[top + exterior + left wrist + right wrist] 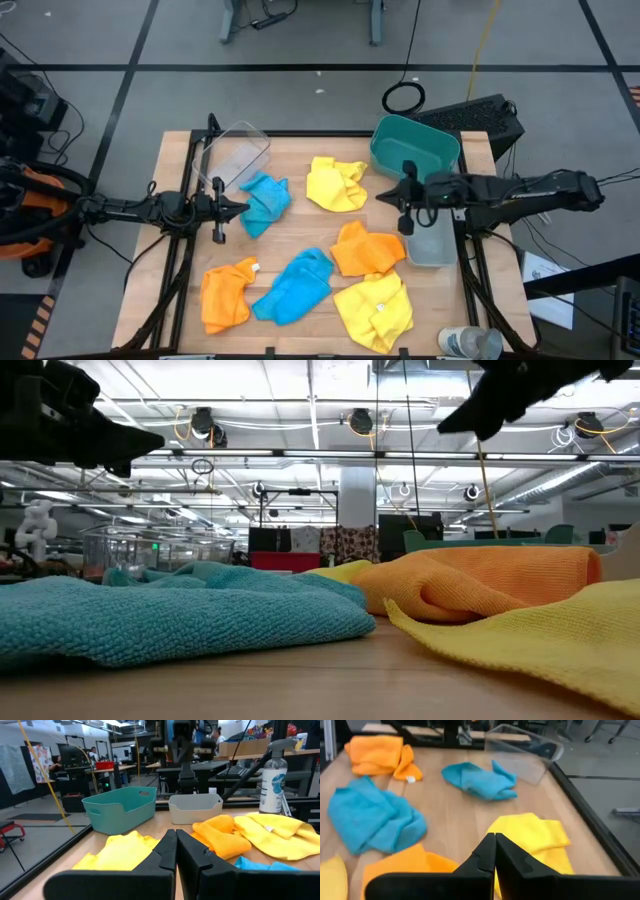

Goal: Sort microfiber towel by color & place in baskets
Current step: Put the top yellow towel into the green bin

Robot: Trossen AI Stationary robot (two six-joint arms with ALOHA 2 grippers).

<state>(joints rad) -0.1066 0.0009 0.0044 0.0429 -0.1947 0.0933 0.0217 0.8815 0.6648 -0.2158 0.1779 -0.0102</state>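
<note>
The left gripper (243, 207), fingers pressed together and holding nothing, hangs above the table's nine o'clock side. A sky-blue towel (265, 200) lies just beyond its tips toward three o'clock, with the clear bin (238, 155) near at twelve o'clock. The right gripper (383, 195), likewise closed and empty, faces it from the three o'clock side. A yellow towel (336, 184) lies just beyond its tips toward nine o'clock, the teal bin (414, 148) sits close behind it at about one o'clock, and the small grey bin (431, 243) at about four. All six towels lie loose on the wooden table (300, 235). Judged from here, each arm is nearest its own towel; neither has a clear long axis.
</note>
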